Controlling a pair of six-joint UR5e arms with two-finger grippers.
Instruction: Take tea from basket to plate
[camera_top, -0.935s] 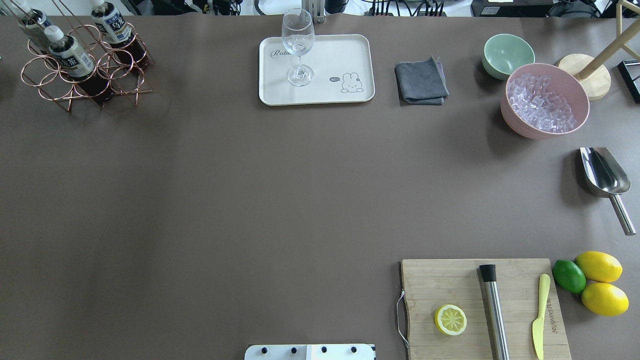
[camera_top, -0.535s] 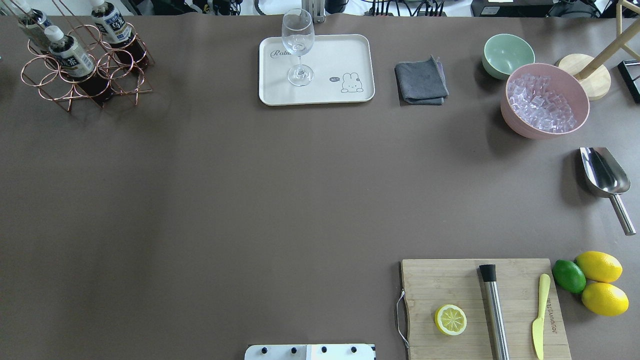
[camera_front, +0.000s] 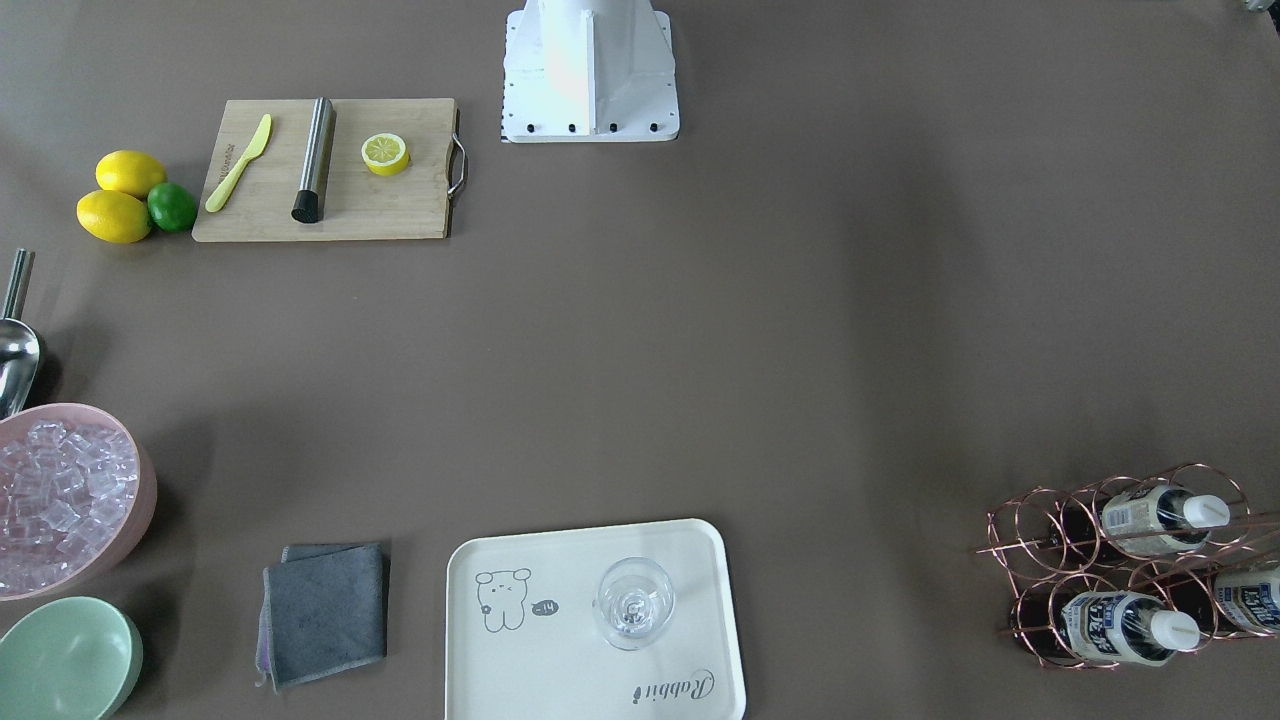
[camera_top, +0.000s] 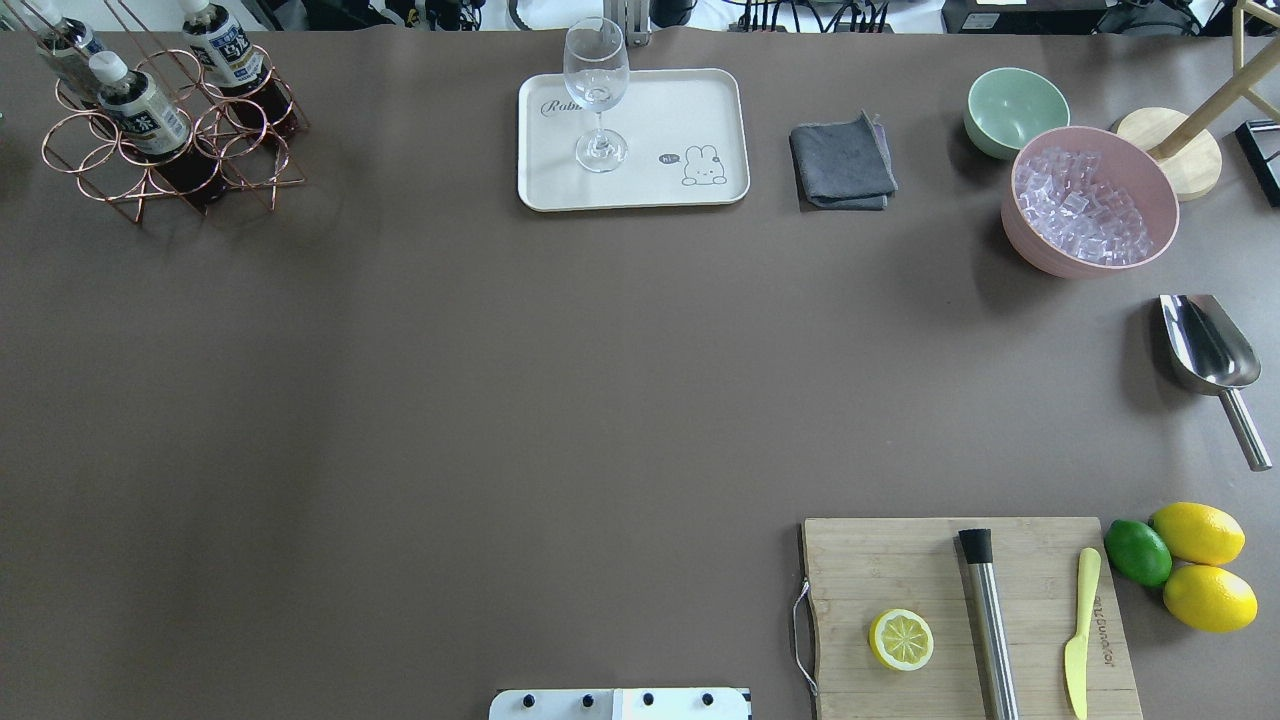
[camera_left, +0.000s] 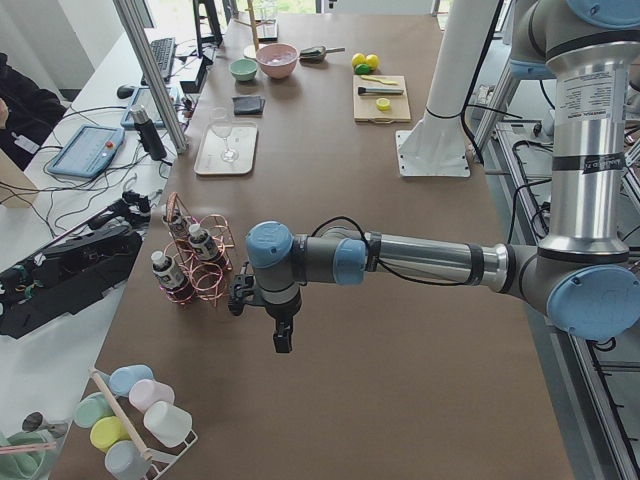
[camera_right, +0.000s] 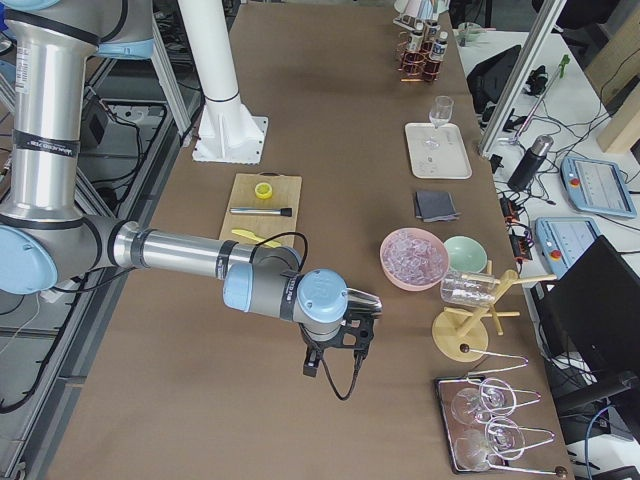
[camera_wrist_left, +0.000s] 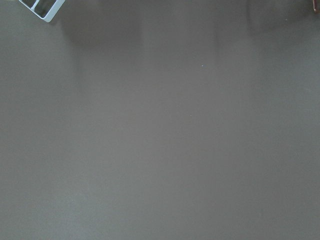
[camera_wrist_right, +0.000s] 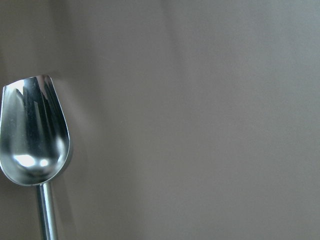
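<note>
You are watching two arms (camera_left: 430, 260) hanging over the ends of the table (camera_top: 500, 400); whether the left gripper (camera_left: 283, 345) or the right gripper (camera_right: 312, 366) is open, you cannot tell. One plate (camera_top: 700, 110) is carrying one wine glass (camera_top: 597, 90). One basket (camera_top: 90, 165) of six rings, well apart from it, is holding all three tea bottles (camera_top: 145, 115), white caps up.

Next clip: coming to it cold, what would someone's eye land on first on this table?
Probably the rose-gold wire basket at the far left corner in the overhead view, with three tea bottles held in its rings. Next comes the cream plate at the far middle, carrying a lone upright wine glass. The pink bowl heaped with ice cubes sits at the far right.
</note>
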